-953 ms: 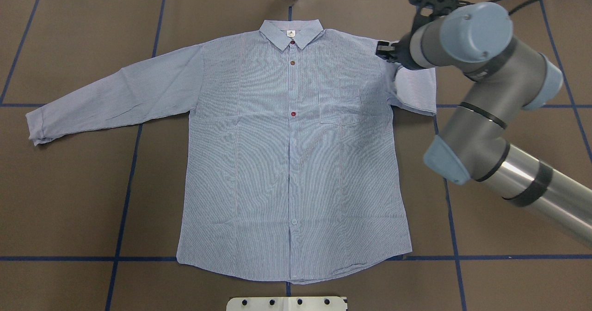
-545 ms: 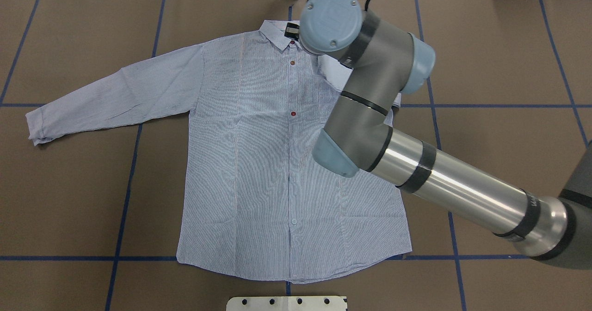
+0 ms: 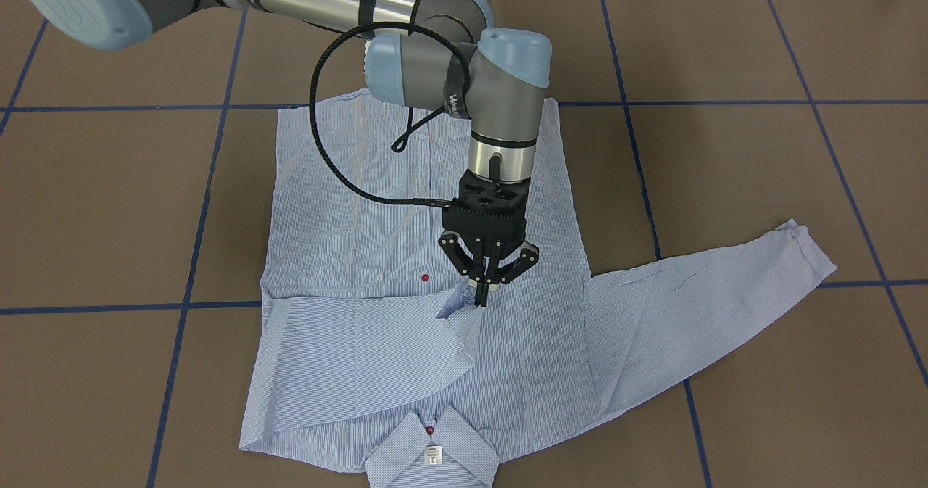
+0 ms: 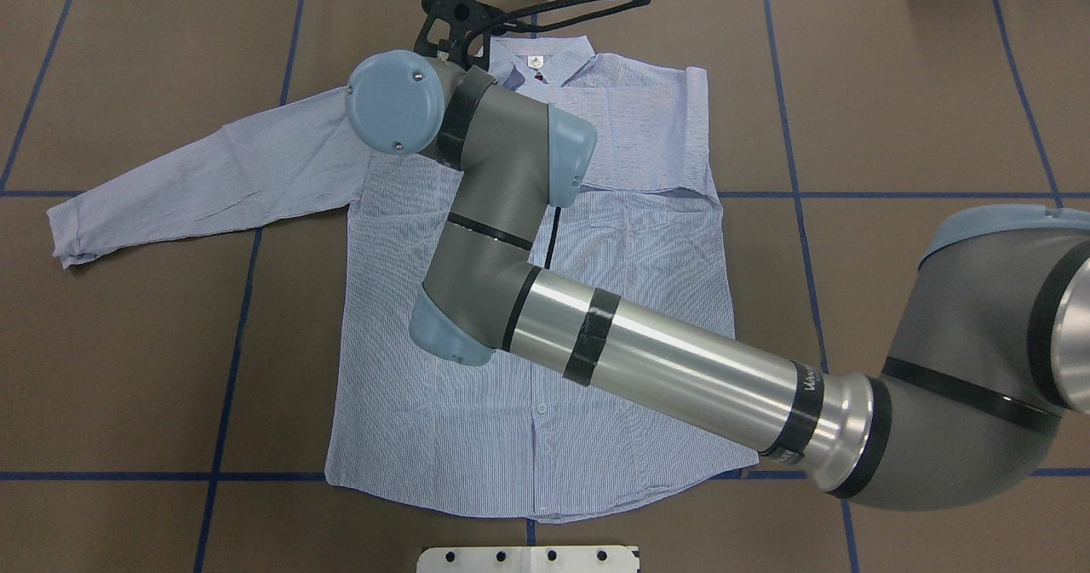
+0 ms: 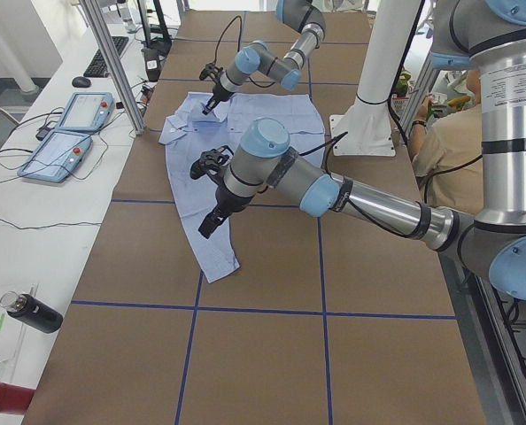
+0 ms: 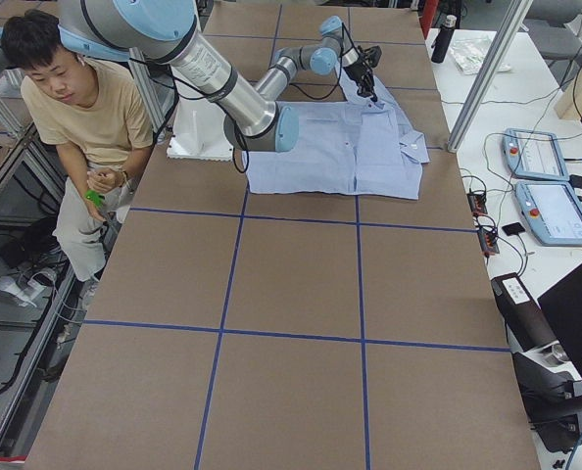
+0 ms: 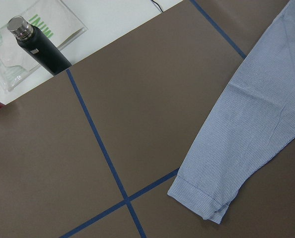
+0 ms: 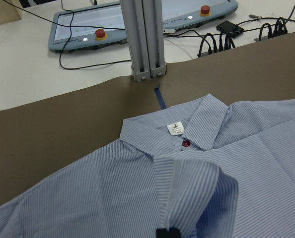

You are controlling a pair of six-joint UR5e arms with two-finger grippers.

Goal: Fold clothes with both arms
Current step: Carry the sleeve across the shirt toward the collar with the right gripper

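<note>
Shirt [image 3: 348, 227] sleeve pinched tight in right claw [image 3: 481, 296]; left claw [image 5: 208, 223] open and empty

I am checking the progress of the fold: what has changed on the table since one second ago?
The right tool, shut on a sleeve of the shirt, carried it leftward in the overhead view, across the chest. The shirt's body and other sleeve stayed flat.
</note>
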